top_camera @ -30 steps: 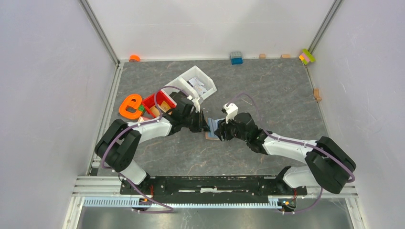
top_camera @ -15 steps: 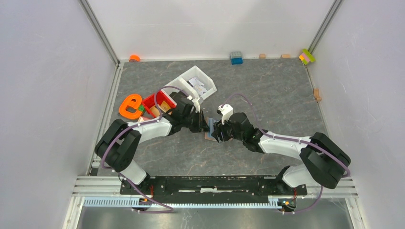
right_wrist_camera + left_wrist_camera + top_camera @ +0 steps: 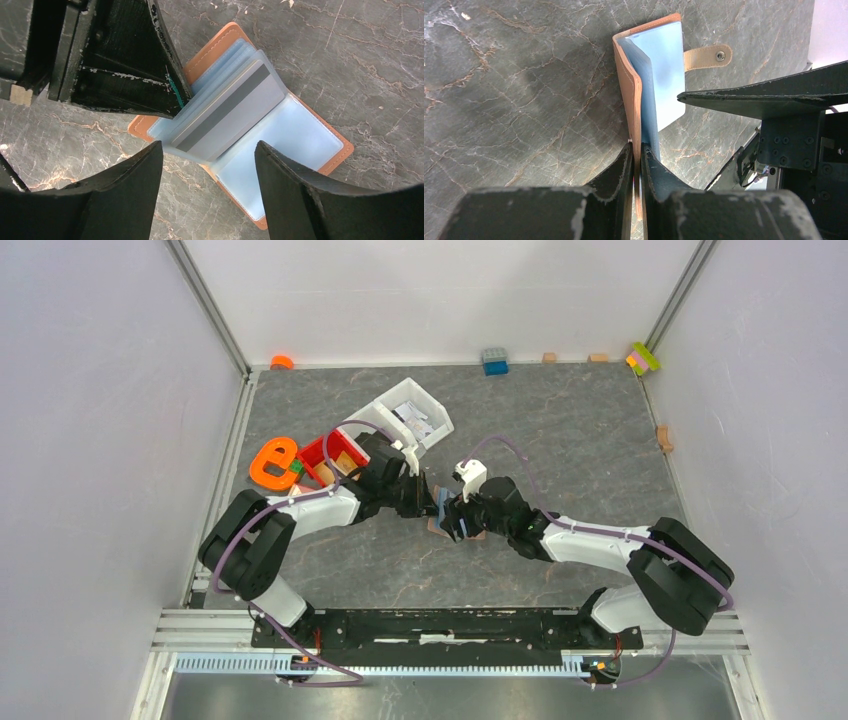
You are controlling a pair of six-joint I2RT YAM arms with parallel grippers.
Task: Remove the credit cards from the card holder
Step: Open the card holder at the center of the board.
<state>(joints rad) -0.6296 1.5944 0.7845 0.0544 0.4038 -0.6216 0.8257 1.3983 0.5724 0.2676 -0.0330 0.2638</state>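
Observation:
The tan-brown card holder (image 3: pixel 437 524) lies open mid-table, its pale blue sleeves fanned out. My left gripper (image 3: pixel 636 150) is shut on its upright left cover (image 3: pixel 627 85); the closing tab (image 3: pixel 706 56) sticks out to the far side. In the right wrist view a pale blue-grey credit card (image 3: pixel 235 107) with a dark stripe sits in a raised sleeve above the flat half of the card holder (image 3: pixel 330 162). My right gripper (image 3: pixel 209 146) is open and empty, its jaws either side of that sleeve's near edge. The orange-yellow card is hidden.
A red bin (image 3: pixel 335 452), a white bin with packets (image 3: pixel 410 415) and an orange e-shaped piece (image 3: pixel 272 462) stand behind the left arm. A blue block (image 3: pixel 494 361), coloured blocks (image 3: pixel 643 358) and a wooden block (image 3: pixel 664 438) lie along the far and right edges.
My right gripper has moved left, closer over the open card holder. The left gripper has kept its hold without moving.

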